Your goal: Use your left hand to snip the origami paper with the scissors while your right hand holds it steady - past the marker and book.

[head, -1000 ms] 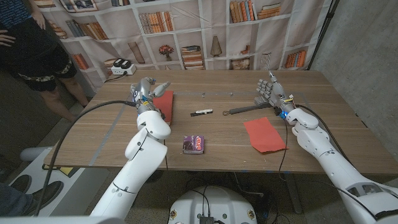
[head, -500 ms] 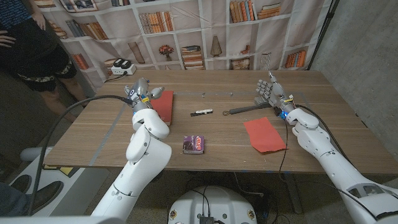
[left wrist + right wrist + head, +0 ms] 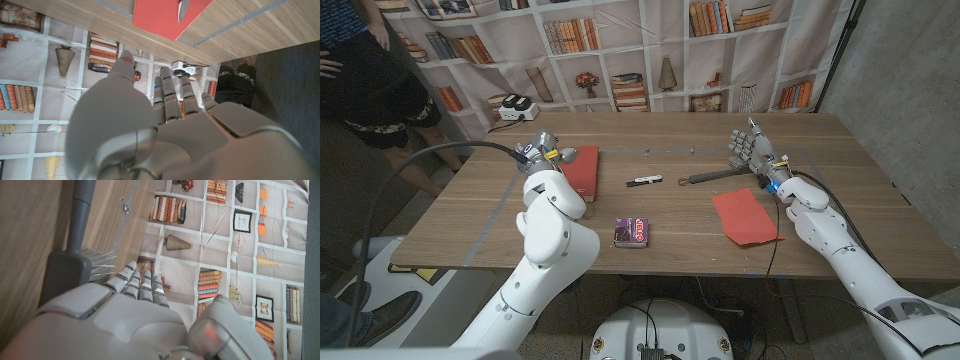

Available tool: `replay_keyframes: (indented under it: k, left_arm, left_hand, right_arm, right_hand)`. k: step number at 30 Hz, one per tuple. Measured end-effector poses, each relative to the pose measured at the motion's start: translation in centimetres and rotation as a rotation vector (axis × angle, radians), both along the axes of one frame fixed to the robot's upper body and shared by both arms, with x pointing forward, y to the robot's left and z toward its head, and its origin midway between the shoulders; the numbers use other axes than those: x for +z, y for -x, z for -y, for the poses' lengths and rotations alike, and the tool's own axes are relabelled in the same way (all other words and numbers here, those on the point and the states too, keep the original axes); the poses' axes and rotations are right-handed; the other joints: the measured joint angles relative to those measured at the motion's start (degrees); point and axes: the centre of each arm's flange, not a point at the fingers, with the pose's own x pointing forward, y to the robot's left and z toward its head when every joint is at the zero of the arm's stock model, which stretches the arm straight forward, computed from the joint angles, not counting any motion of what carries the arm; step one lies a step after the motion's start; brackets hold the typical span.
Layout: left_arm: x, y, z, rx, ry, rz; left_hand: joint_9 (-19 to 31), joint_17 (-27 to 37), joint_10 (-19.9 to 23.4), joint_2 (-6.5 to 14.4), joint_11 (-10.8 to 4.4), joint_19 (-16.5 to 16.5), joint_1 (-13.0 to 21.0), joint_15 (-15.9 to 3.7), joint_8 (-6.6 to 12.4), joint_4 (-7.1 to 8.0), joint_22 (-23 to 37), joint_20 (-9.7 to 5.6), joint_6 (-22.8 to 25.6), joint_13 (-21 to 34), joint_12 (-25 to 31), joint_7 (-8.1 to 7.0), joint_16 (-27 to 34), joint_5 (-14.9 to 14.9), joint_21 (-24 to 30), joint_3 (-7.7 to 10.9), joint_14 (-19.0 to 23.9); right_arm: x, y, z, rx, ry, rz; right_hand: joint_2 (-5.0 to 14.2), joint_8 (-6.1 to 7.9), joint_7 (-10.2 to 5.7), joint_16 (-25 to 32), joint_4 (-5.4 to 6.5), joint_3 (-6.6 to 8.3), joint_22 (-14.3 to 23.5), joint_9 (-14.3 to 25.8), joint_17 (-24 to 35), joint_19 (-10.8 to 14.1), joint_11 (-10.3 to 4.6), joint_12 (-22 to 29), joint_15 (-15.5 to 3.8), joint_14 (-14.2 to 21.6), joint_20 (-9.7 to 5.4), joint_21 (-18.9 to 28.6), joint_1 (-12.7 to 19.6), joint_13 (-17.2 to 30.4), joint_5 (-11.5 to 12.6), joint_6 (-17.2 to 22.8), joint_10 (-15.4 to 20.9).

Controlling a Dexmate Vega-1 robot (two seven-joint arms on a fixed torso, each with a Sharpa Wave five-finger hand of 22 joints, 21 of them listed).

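I saw the wooden table [image 3: 650, 225] carrying a red book [image 3: 582, 170] at my left and the red origami paper [image 3: 746, 216] at my right, with nothing holding it. My left hand [image 3: 542, 152] hovered by the book, empty, fingers apart. My right hand [image 3: 748, 150] stood open-fingered beside a grey brush [image 3: 720, 177]. The marker [image 3: 643, 181] lay mid-table, a small purple box [image 3: 633, 232] nearer me.

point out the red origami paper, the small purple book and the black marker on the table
red origami paper [image 3: 745, 216], head view, middle of the sheet
small purple book [image 3: 633, 232], head view, centre of its cover
black marker [image 3: 643, 181], head view, middle of its barrel
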Motion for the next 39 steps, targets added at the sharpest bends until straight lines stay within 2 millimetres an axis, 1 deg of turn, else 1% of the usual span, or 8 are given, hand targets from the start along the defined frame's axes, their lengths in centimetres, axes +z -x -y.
replay_keyframes:
  k: [6, 10, 13, 14, 18, 25, 27, 39]
  left_arm:
    - [-0.5, 0.9, -0.2, 0.035, 0.043, -0.016]
    - [-0.7, 1.5, -0.4, 0.062, 0.061, -0.006]
    - [-0.3, 1.8, -0.5, 0.082, 0.045, 0.016]
    - [-1.9, 1.8, -0.3, 0.072, 0.116, -0.024]
    - [-2.6, 2.0, -0.4, 0.088, 0.152, -0.030]
    - [-3.5, 1.9, -0.6, 0.110, 0.194, -0.040]
    - [-3.9, 1.8, -0.8, 0.116, 0.215, -0.049]
    - [-5.4, 1.0, -1.5, 0.094, 0.302, -0.079]
  left_hand:
    - [0.26, 0.00, 1.15, -0.27, 0.50, 0.00, -0.31, 0.36, 0.44, 0.16, 0.00, 0.00, 1.07, -0.08, 0.08, 0.02, 0.15, 0.00, 0.00, -0.16, 0.29]
    - [0.26, -0.01, 1.34, 0.17, 0.72, -0.32, -0.76, 1.70, 0.45, 0.57, -0.07, 0.32, 1.08, -0.08, 0.07, 0.01, -0.69, 0.00, 0.00, -0.08, -1.07]
    - [0.26, 0.05, 0.57, 0.17, 1.90, -0.33, -0.76, 2.06, 0.45, 0.65, -0.17, 0.32, 1.07, 0.01, -0.57, 0.01, -1.67, 0.00, -0.66, -0.16, -3.40]
    - [0.26, 0.18, 0.28, 0.18, 2.19, -0.33, -0.76, 2.08, 0.43, 0.65, -0.17, 0.32, 1.07, 0.06, -0.61, 0.01, -1.68, 0.00, -0.70, -0.16, -3.95]
    - [0.53, 0.26, 0.50, 0.51, 2.56, -0.33, -1.09, 2.25, 0.07, 0.88, -0.17, 0.32, 1.07, 0.06, -0.61, 0.01, -1.68, 0.00, -0.91, 0.07, -4.30]
    - [0.53, 0.05, 3.89, 1.68, 1.22, -0.32, -0.04, 0.64, 0.42, 0.16, -0.17, 0.31, 3.54, -0.58, -0.61, 0.23, -0.74, -0.35, -0.91, 0.80, -1.80]
    - [0.52, -0.18, 4.85, 1.32, 0.91, -0.32, 0.72, 0.52, 0.44, -0.02, -0.17, 0.31, 4.37, -0.61, -0.61, 0.28, -0.74, -0.43, -0.91, 0.98, -0.85]
    - [0.52, -0.18, 5.33, 0.96, 1.20, 0.01, 1.53, 1.26, 0.86, 0.15, -0.16, 0.63, 5.25, -0.87, -0.61, 0.52, -0.31, -0.64, -0.62, 1.28, 0.46]
  right_arm:
    - [-0.1, 0.0, -0.2, 0.002, 0.000, -0.001]
    - [-0.2, 0.0, -0.4, 0.003, 0.003, -0.005]
    - [-0.1, 0.0, -0.5, 0.005, 0.004, -0.004]
    - [-0.2, -0.1, -0.5, 0.005, 0.007, -0.009]
    - [0.0, -0.2, -0.6, 0.007, 0.012, -0.012]
    - [-0.2, -0.4, -0.7, 0.012, 0.018, -0.025]
    - [-0.3, -0.5, -0.8, 0.014, 0.020, -0.030]
    - [-0.6, -0.7, -1.0, 0.018, 0.029, -0.053]
  right_hand:
    - [0.00, 0.00, 0.00, 0.00, 0.00, 0.00, 0.00, 0.00, 0.00, 0.00, 0.00, 0.00, 0.00, 0.00, 0.00, 0.00, 0.00, 0.00, 0.00, 0.00, 0.00]
    - [0.00, 0.00, 0.00, 0.00, -0.22, 0.22, 0.00, 0.00, 0.00, 0.00, 0.00, 0.00, 0.00, 0.00, 0.00, 0.00, 0.00, 0.00, 0.00, 0.00, 0.00]
    - [0.00, 0.00, 0.00, 0.00, -0.22, 0.22, 0.00, 0.00, 0.00, 0.00, 0.00, 0.00, -0.01, 0.00, 0.00, 0.00, 0.00, 0.00, 0.00, 0.00, 0.00]
    - [0.00, 0.00, 0.00, 0.00, -0.22, 0.22, 0.00, 0.00, 0.00, 0.00, 0.00, 0.00, -0.01, 0.00, 0.00, 0.00, 0.00, 0.00, 0.00, 0.00, 0.00]
    - [0.23, 0.00, 0.00, 0.00, -0.43, 0.01, 0.00, 0.00, 0.00, -0.21, 0.00, 0.00, -0.01, 0.00, 0.20, 0.00, 0.23, 0.00, -0.50, 0.00, 0.00]
    - [0.23, 0.00, 0.00, 0.00, -0.63, 0.14, 0.00, 0.00, 0.00, -0.21, 0.00, 0.00, -0.01, 0.00, 0.20, 0.00, 0.23, 0.00, -0.50, 0.00, 0.00]
    - [0.23, 0.00, 0.00, 0.00, -0.63, 0.14, 0.00, 0.00, -0.01, -0.20, 0.00, 0.00, -0.01, 0.00, 0.20, 0.00, 0.23, 0.00, -0.50, 0.00, 0.00]
    - [0.23, 0.00, 0.00, 0.00, -0.63, 0.14, 0.00, 0.00, -0.01, -0.21, 0.00, 0.00, 0.26, -0.04, 0.20, 0.00, 0.23, 0.00, -0.50, -0.01, 0.00]
